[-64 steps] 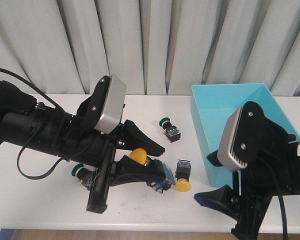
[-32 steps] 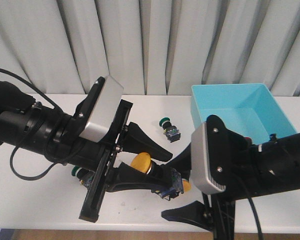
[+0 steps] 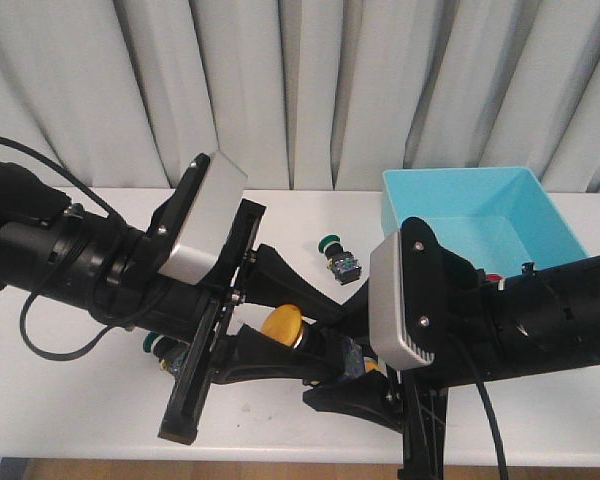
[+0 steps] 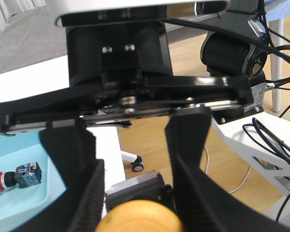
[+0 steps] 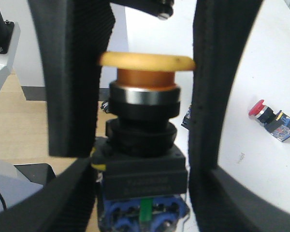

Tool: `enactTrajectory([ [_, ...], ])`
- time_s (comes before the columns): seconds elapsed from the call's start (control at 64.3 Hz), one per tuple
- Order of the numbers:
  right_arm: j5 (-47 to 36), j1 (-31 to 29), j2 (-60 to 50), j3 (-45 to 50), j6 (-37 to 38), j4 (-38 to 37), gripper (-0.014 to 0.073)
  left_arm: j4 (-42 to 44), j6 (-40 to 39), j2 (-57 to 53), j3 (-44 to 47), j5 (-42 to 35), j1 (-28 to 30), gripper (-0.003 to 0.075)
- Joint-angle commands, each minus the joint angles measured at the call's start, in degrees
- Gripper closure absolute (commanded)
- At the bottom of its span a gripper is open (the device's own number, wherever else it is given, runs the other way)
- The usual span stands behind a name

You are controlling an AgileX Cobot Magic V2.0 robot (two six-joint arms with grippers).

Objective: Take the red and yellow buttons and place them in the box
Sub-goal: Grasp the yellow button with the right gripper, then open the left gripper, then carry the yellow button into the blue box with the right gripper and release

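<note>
Yellow button (image 3: 284, 324), frame centre, above bench (image 3: 100, 400).
Clamped in left pincer (image 3: 315, 335); right pincer (image 5: 145, 121) spread wide around it. Box (image 3: 460, 205) at right, red button (image 4: 17, 176) inside.

From my station I see a white worktop (image 3: 100, 400) running across the front view below pale curtains. The turquoise box (image 3: 450, 205) stands on it toward the far right, its open top showing. A green-capped button (image 3: 338, 256) lies on its side near the middle, just left of the box and apart from it. Another green-capped button (image 3: 158, 347) peeks out at the left, mostly hidden under the left arm. In the right wrist view a red-capped button (image 5: 273, 118) lies on its side on the white surface. I cannot place it in the front view.
</note>
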Motion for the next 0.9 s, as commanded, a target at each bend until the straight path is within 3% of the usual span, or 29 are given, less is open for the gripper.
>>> enactTrajectory([
  [0.0, -0.3, -0.02, -1.17, -1.37, -0.57, 2.23, 0.0286, -5.09, 0.04, -1.8, -1.34, 1.62, -0.21, 0.0584],
  [0.109, 0.26, -0.02, -1.17, -1.37, -0.57, 1.92, 0.0356, -5.09, 0.04, -1.8, -1.34, 1.43, -0.21, 0.0575],
  [0.218, 0.94, -0.02, -1.17, -1.37, -0.57, 1.92, 0.0383, -5.02, 0.04, -1.8, -1.34, 1.54, -0.21, 0.052],
  [0.451, 1.06, -0.31, -1.17, -1.37, 0.08, 1.61, 0.0381, -2.73, -0.04, -1.8, -1.34, 1.43, -0.21, 0.0232],
  [0.575, 1.01, -0.31, -1.29, -1.37, 1.06, -0.17, 0.0381, 0.22, -2.17, -1.8, -1.34, -0.46, -0.21, 0.0117],
  [0.715, -0.35, -0.31, -1.78, -1.37, 7.07, -5.24, 0.0379, 6.42, -6.03, -1.8, -1.34, -3.77, -0.21, 0.0088],
  [0.886, -1.94, -0.31, -2.57, -1.37, 21.89, -22.41, 0.0378, 17.13, -13.57, -1.8, -1.34, -13.45, -0.21, 0.01],
])
